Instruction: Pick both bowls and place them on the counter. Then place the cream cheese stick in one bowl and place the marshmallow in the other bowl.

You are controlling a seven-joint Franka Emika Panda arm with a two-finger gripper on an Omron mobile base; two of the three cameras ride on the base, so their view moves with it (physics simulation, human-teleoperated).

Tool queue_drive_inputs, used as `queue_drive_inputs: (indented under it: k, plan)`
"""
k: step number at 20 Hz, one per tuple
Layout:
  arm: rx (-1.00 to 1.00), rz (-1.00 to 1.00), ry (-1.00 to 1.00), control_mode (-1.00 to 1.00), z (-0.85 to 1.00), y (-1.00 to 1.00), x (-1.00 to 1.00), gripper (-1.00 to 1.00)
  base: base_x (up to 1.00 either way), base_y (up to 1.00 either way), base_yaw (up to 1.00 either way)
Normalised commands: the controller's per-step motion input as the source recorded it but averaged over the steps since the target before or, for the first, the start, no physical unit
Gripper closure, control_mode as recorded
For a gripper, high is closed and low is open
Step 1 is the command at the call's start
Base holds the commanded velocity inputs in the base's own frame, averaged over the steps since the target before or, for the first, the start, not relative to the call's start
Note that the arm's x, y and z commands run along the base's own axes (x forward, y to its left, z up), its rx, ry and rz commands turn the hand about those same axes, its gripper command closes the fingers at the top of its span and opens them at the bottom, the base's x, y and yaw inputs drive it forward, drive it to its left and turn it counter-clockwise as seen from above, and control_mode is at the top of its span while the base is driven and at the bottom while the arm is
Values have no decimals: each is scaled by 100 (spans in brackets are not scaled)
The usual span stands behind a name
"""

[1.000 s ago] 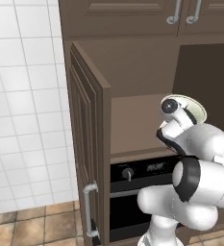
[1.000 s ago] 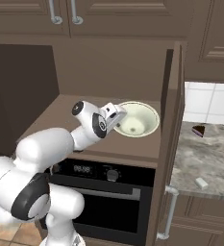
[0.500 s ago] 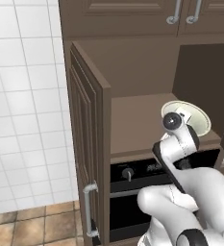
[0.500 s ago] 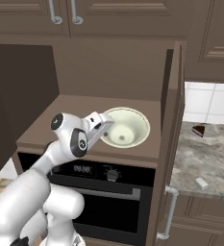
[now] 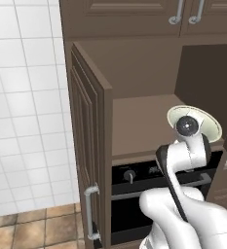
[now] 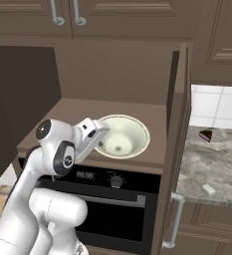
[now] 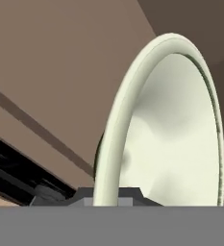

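Observation:
A pale cream bowl (image 6: 122, 138) hangs tilted just above the brown cabinet shelf (image 6: 58, 119), and my gripper (image 6: 98, 135) is shut on its left rim. In the hand view the bowl's rim (image 7: 120, 129) runs up from between the gripper (image 7: 106, 198) fingers, with the hollow facing right. From the left base view the bowl (image 5: 211, 127) peeks out behind my wrist. The marbled counter (image 6: 214, 164) lies to the right. A small pale piece (image 6: 208, 189) rests on it, too small to tell whether it is the marshmallow or the cream cheese stick. The second bowl is out of view.
The cabinet's open doors stand on both sides, one at the left (image 5: 88, 146) and one between shelf and counter (image 6: 176, 129). A black oven (image 6: 112, 199) sits under the shelf. A dark cake slice (image 6: 205, 135) lies at the counter's back.
The arm has drawn back and lower, pulling the cream bowl from the shelf's back right toward its front edge and tipping it. The grip stayed shut.

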Motion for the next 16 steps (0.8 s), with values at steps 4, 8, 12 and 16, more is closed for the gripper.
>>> queue_drive_inputs:
  k: [4,8,12,16]
  plan:
    - [0,7,0,-100,14,5,-84,100,0,0,0]
    - [0,11,0,-100,2,4,-98,100,0,0,0]
    - [-1,12,1,-100,0,10,-96,100,0,0,0]
    - [-5,11,0,-100,-6,30,-71,100,0,0,0]
